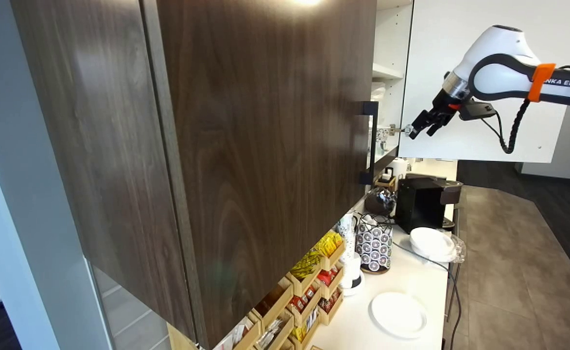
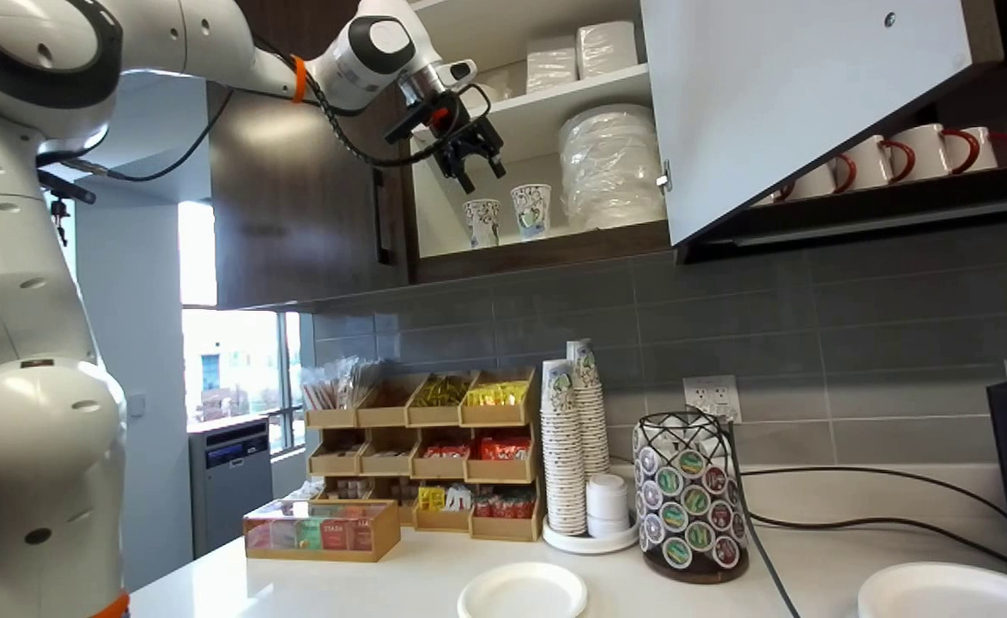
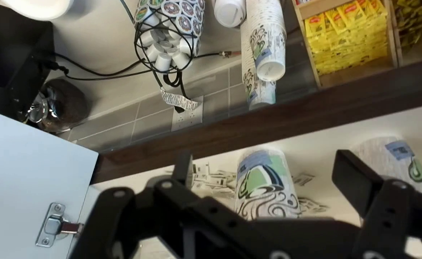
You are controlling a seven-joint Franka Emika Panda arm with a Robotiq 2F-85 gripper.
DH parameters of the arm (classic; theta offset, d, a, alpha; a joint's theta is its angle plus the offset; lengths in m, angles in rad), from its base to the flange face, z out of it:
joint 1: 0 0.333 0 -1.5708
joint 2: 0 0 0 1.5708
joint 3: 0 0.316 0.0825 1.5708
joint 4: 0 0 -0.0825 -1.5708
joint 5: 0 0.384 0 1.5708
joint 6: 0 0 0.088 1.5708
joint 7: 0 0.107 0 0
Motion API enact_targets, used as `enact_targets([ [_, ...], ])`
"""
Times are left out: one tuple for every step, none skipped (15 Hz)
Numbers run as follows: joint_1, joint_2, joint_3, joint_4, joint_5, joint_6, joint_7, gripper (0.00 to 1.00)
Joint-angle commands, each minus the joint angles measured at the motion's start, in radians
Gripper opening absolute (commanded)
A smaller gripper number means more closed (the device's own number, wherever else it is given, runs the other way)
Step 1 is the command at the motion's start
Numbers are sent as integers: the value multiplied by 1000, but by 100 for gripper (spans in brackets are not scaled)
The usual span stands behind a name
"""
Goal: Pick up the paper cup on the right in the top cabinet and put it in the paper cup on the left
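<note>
Nearest us in the wrist view is the black two-fingered gripper (image 3: 263,166), fingers spread wide apart, nothing clamped btwn them; in an exterior view it hangs outside the large dark-brown wood-grain cabinet (image 1: 265,146), apart from what's in there.

Next, framed btwn the fingertips & seen upside down here: our target, the R-hand white paper cup w/ green, blue & black print (image 3: 268,183). It stands upright on the cabinet's bottom level. We can't see inside; if empty, it'll be v. light, thin-walled, stiffest at the rim & soft mid-wall, so a hard squeeze will prob. buckle it. Paper grips OK, but a nudge could tip it. Best hold, we reckon: opp. sides of the upper wall, just under the rim, where the taper helps stop it slipping thru & the lower part is free to nest.

Beside it, apart, is the L-hand white paper cup w/ similar print (image 3: 399,162), also upright, part-hidden by a finger; prob. just as light, so we'd lower in centred.

Farther off, a clear-wrapped stack of white plates (image 2: 610,167) sits R of both cups; down below are tall stacks of printed paper cups (image 2: 565,463).
</note>
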State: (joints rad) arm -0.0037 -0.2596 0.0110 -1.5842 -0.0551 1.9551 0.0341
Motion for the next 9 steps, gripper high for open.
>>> enact_targets([
  [-10, 102, 8, 143, 5, 40, 107, 100],
  [-10, 122, 10, 168, 0, 60, 135, 100],
  [-10, 144, 8, 192, -3, 75, 155, 100],
  [-10, 163, 9, 209, -11, 94, 175, 100],
  [-9, 181, 6, 226, -2, 112, 193, 100],
  [-7, 196, 6, 232, -15, 135, 214, 100],
  [-9, 211, 7, 238, -31, 162, 237, 100],
  [-9, 228, 6, 249, -44, 177, 254, 100],
  [-9, 242, 5, 254, -54, 195, 269, 100],
])
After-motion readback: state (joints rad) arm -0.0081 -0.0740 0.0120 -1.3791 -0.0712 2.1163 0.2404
